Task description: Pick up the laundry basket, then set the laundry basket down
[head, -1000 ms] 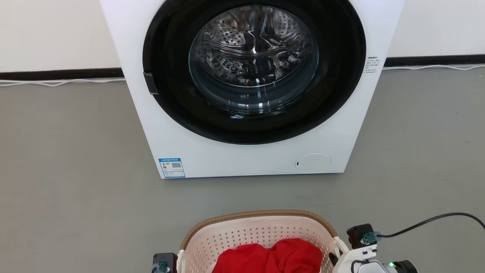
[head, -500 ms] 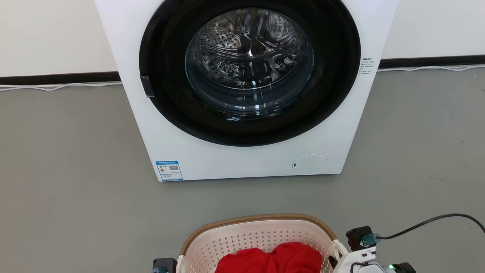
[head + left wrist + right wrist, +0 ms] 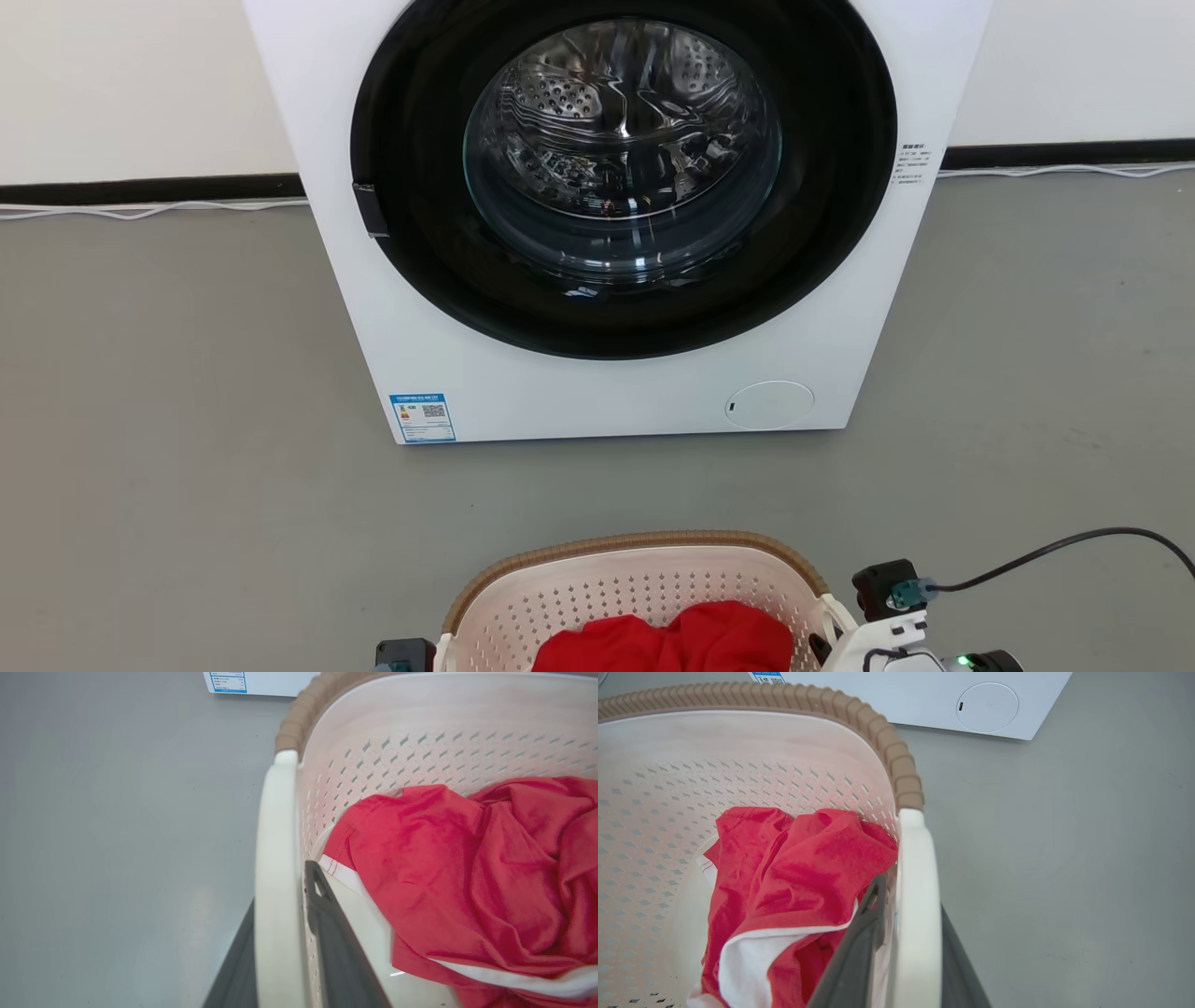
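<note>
My laundry basket (image 3: 644, 579) stands upright low in front of me: cream perforated walls, brown woven-look rim, a white loop handle on each side.

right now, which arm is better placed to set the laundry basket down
Neither alone: the left gripper clamps the laundry basket by its left handle, the right gripper by its right handle, so both should probably lower it together.
</note>
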Controlling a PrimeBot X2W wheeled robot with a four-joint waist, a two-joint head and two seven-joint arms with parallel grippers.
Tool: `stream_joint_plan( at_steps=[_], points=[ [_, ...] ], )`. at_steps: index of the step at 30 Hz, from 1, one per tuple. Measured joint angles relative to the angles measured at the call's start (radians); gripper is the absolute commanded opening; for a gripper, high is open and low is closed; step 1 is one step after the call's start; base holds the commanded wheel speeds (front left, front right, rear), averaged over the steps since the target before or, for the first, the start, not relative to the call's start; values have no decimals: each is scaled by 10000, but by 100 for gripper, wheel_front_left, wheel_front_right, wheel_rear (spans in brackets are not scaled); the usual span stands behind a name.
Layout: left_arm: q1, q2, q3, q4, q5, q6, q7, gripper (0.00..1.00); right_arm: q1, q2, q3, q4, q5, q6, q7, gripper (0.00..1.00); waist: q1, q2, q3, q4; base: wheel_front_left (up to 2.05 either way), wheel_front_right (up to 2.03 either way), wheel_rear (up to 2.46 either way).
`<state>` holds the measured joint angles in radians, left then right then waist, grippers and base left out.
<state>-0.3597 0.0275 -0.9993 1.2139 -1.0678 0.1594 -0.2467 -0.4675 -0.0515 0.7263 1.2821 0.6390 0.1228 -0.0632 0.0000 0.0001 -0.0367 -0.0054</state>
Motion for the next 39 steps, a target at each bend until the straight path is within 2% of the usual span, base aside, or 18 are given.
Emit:
stream_joint_plan(
  at_steps=[29,39],
  points=[
    [-67,-13,-370,140,-474,6,-2,0,-48,21,322,148,387,0,-90,0,0,0,114,-25,0,0,0],
    [-546,0,-213,-77,-502,272,-2,0,-400,-33,332,176,387,0,-439,0,0,0,827,-23,0,0,0]
  ],
)
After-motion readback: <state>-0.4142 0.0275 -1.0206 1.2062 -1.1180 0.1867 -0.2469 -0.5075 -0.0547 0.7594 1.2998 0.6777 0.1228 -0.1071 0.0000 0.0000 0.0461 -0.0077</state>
